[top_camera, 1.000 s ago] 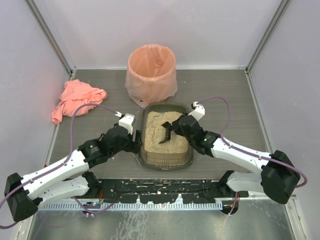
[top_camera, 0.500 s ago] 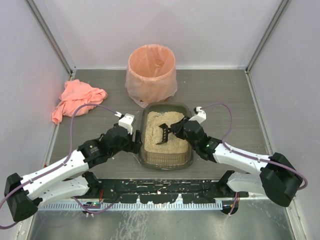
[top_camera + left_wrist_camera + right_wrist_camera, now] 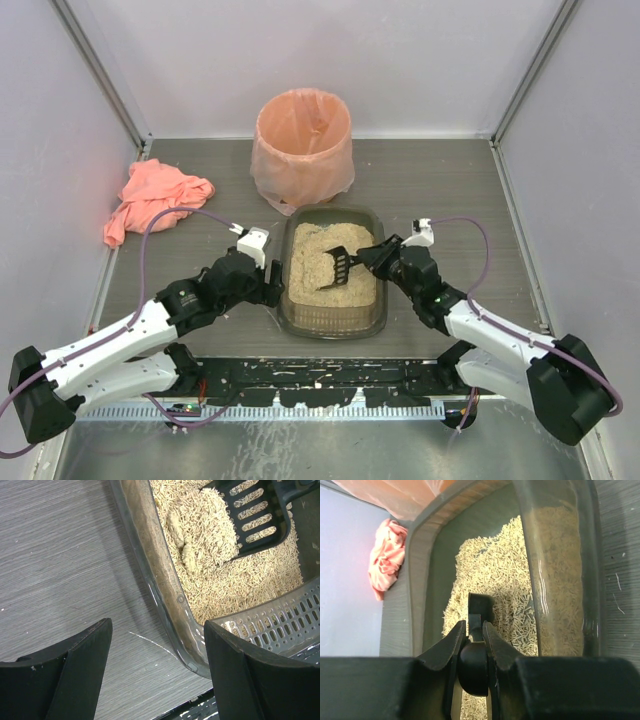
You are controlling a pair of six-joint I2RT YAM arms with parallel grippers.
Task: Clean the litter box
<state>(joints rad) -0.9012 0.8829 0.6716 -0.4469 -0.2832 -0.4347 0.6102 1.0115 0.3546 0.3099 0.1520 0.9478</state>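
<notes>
The litter box [image 3: 283,285], a dark translucent tray of beige granules, sits mid-table. My right gripper [image 3: 378,257] is shut on the handle of a black slotted scoop [image 3: 340,268], whose blade lies in the litter. In the right wrist view the gripper [image 3: 473,627] clamps the scoop's handle [image 3: 480,607] over the granules. My left gripper [image 3: 272,287] is open, its jaws astride the tray's left wall [image 3: 155,575] near the front corner. The left wrist view also shows the gripper [image 3: 157,630], the scoop [image 3: 255,515] and two pale clumps [image 3: 181,535] beside it.
A round bin lined with a peach bag [image 3: 303,140] stands just behind the tray. A pink cloth [image 3: 150,200] lies crumpled at the far left. Grey walls close in both sides and the back. A perforated grey grate [image 3: 280,625] forms the tray's near end.
My right arm has drawn back to the right, and the scoop has shifted right and tipped lower into the litter. The left arm has not moved.
</notes>
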